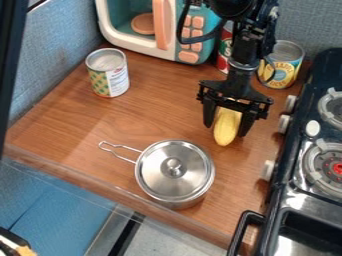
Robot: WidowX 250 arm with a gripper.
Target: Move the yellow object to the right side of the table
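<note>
labels first: left can (pixel 107 74) has a green-and-yellow patterned label plus a white panel with small print you can't make out. right can (pixel 283 65) has a yellow and blue label, with lettering around its middle. red can (pixel 224 54) sits partly behind the arm (pixel 242 55), so you get just a strip of its label.

you have the arm coming in from the top edge, right of center, black, pointing down. hand (pixel 226 130) hangs over the right part of the counter (pixel 80 127), fingers down, one on each side of the yellow object (pixel 228 128). your hand is open around its upper part; the lower end pokes out below the fingertips. can't tell you if it touches the wood.

around it: metal pot (pixel 175 172) with its lid on, below and left of your hand, wire handle (pixel 120 150) out to the left. toy microwave (pixel 163 30) along the back. stove (pixel 297 200) bounds you on the right, its knobs (pixel 284 123) sticking out toward the counter. right can is close behind your hand, up and to the right.
</note>
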